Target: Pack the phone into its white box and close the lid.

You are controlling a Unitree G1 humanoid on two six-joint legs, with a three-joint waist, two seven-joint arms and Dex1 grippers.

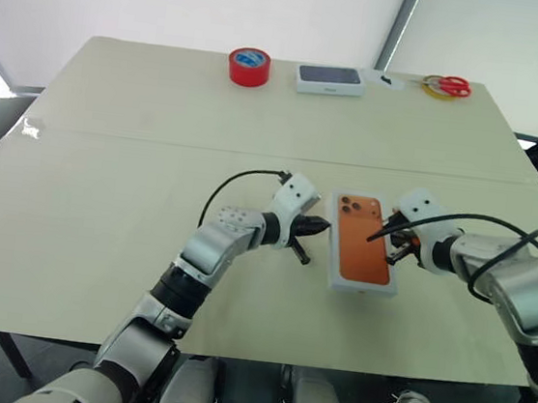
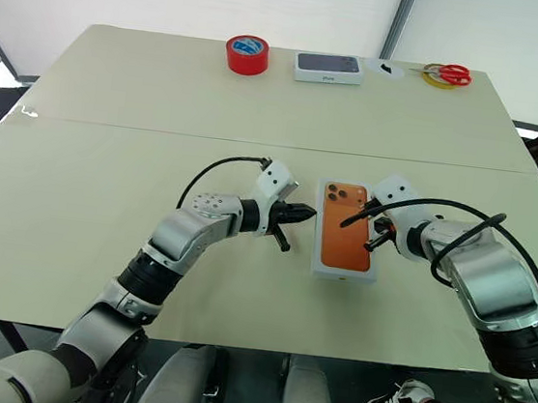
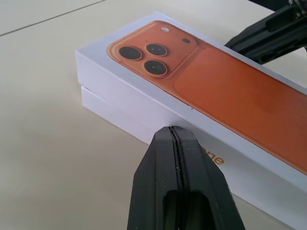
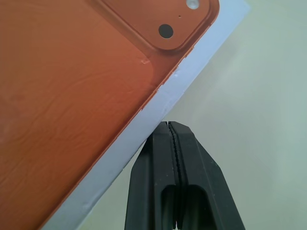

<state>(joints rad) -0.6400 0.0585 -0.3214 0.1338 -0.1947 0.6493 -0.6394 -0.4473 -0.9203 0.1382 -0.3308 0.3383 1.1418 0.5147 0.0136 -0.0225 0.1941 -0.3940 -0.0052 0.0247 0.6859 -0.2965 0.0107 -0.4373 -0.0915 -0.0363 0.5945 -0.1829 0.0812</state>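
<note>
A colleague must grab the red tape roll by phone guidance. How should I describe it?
Look along the table's far edge, where four items sit in a row. The tape roll is at the left end, beside a white box with a dark top. It is the only red ring; the scissors have red handles.

Lid [image 1: 364, 244] sitting on the white box [image 3: 112, 109] at centre right of the frame, on the counter [image 1: 110, 145]. Left claw [image 1: 316, 228] just left of the lid, right claw [image 1: 383, 236] over its right edge. Along the top of the frame, left to right: tape roll [image 1: 249, 66], second box [image 1: 330, 79], scissors [image 1: 447, 85].
</note>
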